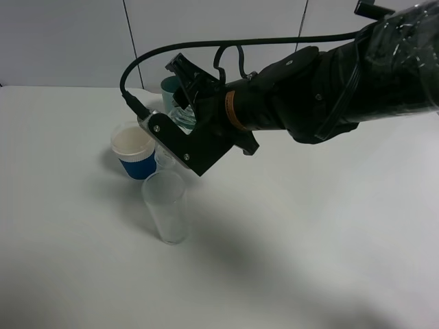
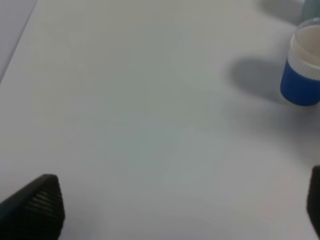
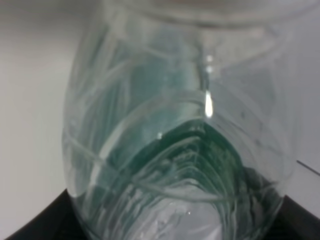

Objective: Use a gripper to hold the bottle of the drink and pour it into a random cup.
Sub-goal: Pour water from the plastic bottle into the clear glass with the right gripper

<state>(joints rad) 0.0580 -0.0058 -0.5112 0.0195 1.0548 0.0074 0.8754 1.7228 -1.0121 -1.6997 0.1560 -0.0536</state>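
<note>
My right gripper [image 1: 180,110] reaches across to the left half of the table and is shut on the bottle of the drink [image 1: 180,118]. The bottle is tilted, with its neck [image 1: 164,159] pointing down just above the rim of the tall clear cup [image 1: 166,205]. In the right wrist view the bottle [image 3: 180,150] fills the frame, clear plastic with the green label showing through. I cannot tell whether liquid is flowing. My left gripper [image 2: 175,210] is open and empty above bare table, and it is out of the exterior high view.
A blue cup with a white rim [image 1: 135,151] stands just left of the bottle's neck and also shows in the left wrist view [image 2: 302,75]. A teal cup [image 1: 169,85] stands behind the gripper. The white table [image 1: 309,226] meets a white wall at the back.
</note>
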